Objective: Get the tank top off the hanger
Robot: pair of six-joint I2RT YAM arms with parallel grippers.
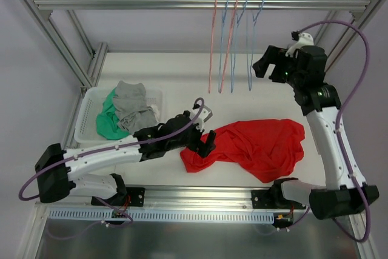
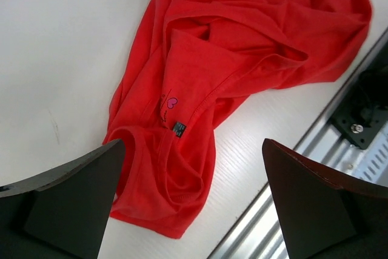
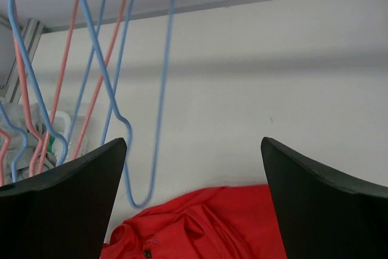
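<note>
Both arms are showing white link shells joined by black joint housings. The left arm (image 1: 103, 156) is carrying a purple cable that is looping out from its black shoulder block and running along the white link to the wrist. The right arm (image 1: 330, 144) is wearing a similar purple cable, arching from its wrist to its base. A small white part is sitting on top of its black wrist block. The fingers (image 2: 66, 204) are appearing as broad, matte black wedges in both wrist views. Black base plates with screws are fixing the arms to an aluminium rail.
</note>
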